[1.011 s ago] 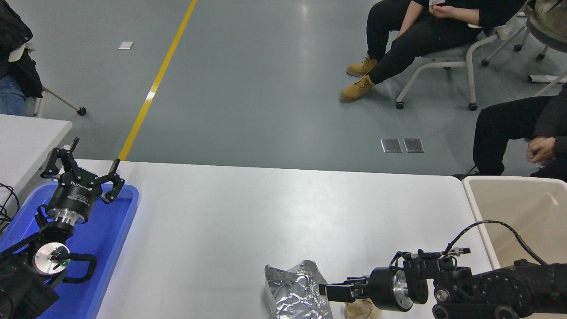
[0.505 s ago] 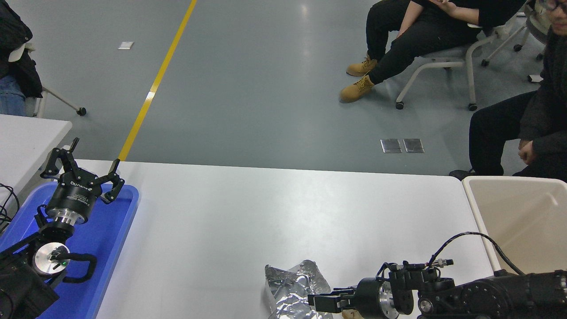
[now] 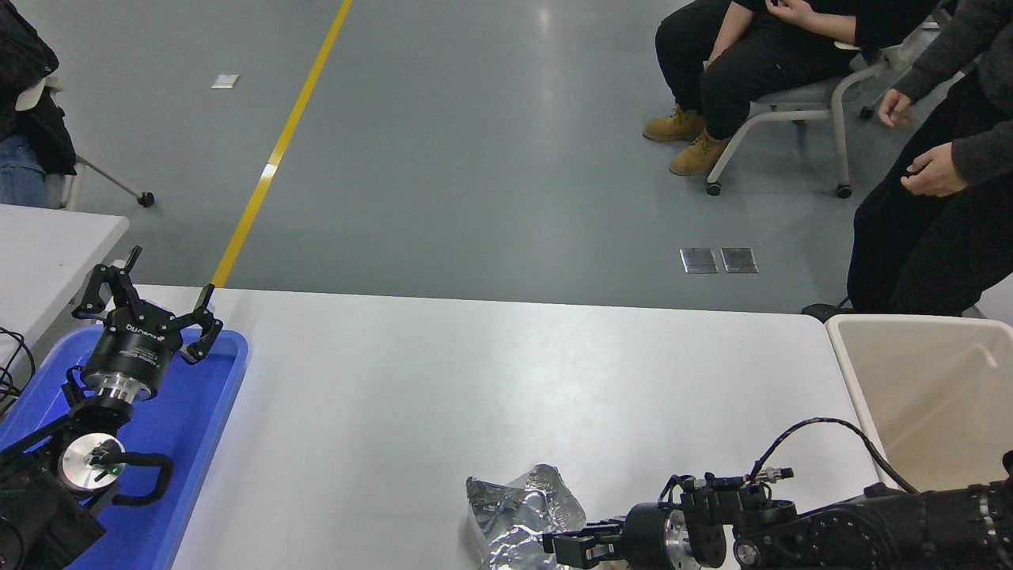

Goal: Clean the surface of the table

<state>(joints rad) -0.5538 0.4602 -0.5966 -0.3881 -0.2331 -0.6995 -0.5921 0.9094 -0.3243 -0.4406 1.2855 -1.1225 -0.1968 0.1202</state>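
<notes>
Table surface (image 3: 443,380) filled the middle of the view, a wide matte white top with two pieces of litter on it at the near edge. We began at the right gripper (image 3: 563,548): its fingers lay low over the right side of a crumpled silver foil bag (image 3: 518,518), touching or nearly touching it. We could not tell whether they were parted or closed on the foil, since the dark fingers merged with the creases. Behind them the right arm (image 3: 855,530) came in almost level from the lower right corner, with a loose cable looped above the wrist.

The beige bin (image 3: 934,388) stood just beside the table's right end, which we judged the likely place for the bag. The left gripper (image 3: 146,305) stood parked at the lower left with its fingers spread and nothing between them, above a blue tray (image 3: 214,412).

We noted these risks. Foil is slick and springy, so a shallow pinch on one crease could slip or tear free. The bag lay at the near edge, so a sideways nudge could push it off the table. A person (image 3: 934,198) stood close behind the bin, within reach of a wide swing.
</notes>
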